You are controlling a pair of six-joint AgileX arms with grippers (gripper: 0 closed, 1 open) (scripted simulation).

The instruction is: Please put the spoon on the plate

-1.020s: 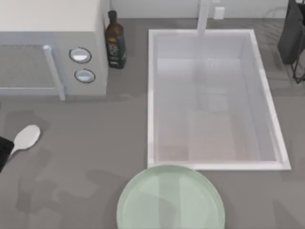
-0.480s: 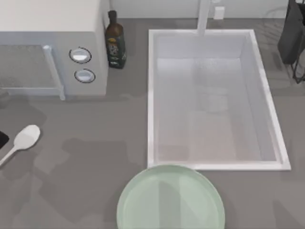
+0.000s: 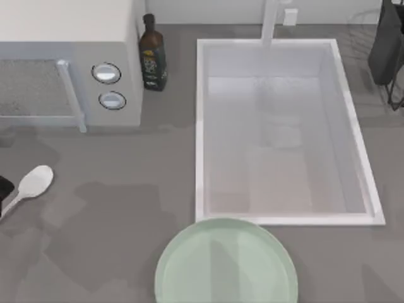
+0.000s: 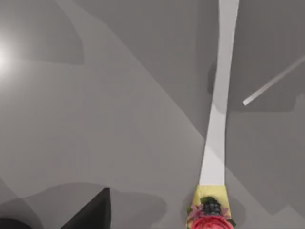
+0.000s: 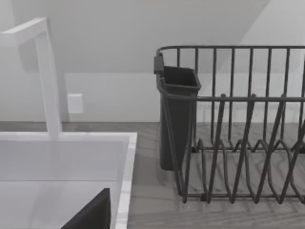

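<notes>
Since 0.5 s ago: spoon unmoved, flat on counter at left edge, well apart from plate. Left gripper just beside handle; claw state cannot tell. Plate bare, sink empty.

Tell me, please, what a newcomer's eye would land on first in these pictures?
Probably the large white sink, which takes up the middle and right of the counter, and the pale mint-green plate just in front of it at the near edge. Next comes the small white spoon lying on the grey counter far to the left, apart from the plate, with the left gripper a dark shape at the left edge beside its handle.
</notes>
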